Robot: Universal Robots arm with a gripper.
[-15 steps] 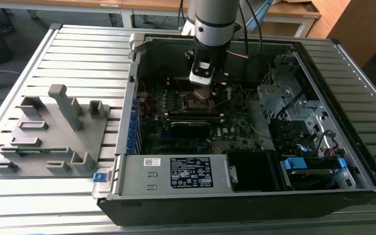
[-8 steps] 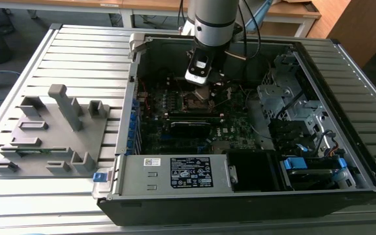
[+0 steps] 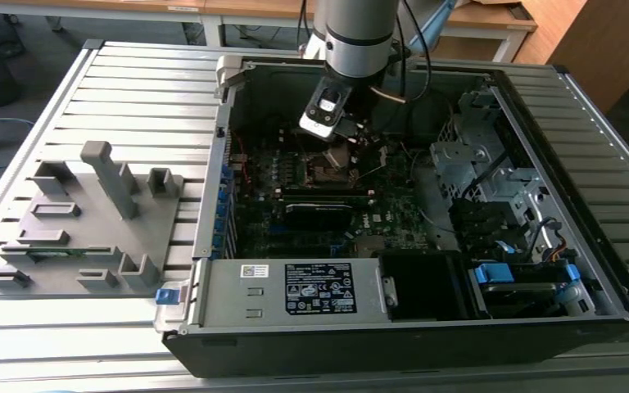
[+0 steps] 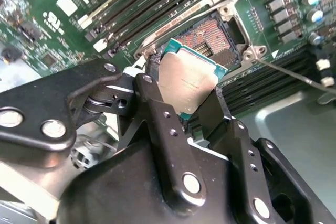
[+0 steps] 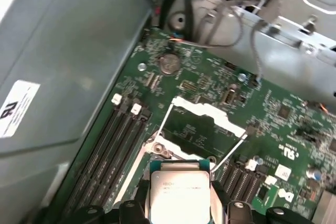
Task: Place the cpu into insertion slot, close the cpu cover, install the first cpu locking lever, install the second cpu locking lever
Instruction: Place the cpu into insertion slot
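Gripper (image 4: pixel 184 95) jaws are clenched on the cpu (image 4: pixel 191 77), one dark finger pressing each opposite edge. In the second wrist view the chip hangs tilted, its dull silver top facing the camera. It sits just above the insertion slot (image 4: pixel 210 35) and does not touch it. The slot lies open, its field of fine contacts bare inside a silvery rim.

In the first wrist view the cpu cover (image 5: pixel 210 113) stands raised on the far side of the slot, green board showing through its cut-out centre. A thin locking lever (image 4: pixel 294 75) juts out from the slot's corner, swung free and close to the chip's path. Long black memory slots (image 5: pixel 113 153) run alongside the slot on the motherboard (image 5: pixel 294 129). A coin battery (image 5: pixel 169 63) sits further up the board, near a bundle of loose wires (image 5: pixel 231 19).

In the exterior view the arm reaches down into an open computer case (image 3: pixel 402 336) lying on a slatted metal table (image 3: pixel 140 90). There the gripper (image 3: pixel 342 147) hovers over the middle of the board. A labelled power supply box (image 3: pixel 238 286) fills the case's near edge, and a metal drive cage (image 3: pixel 478 155) lines the edge at the exterior view's right. A grey fixture tray (image 3: pixel 85 213) rests on the table beside the case, at the exterior view's left.
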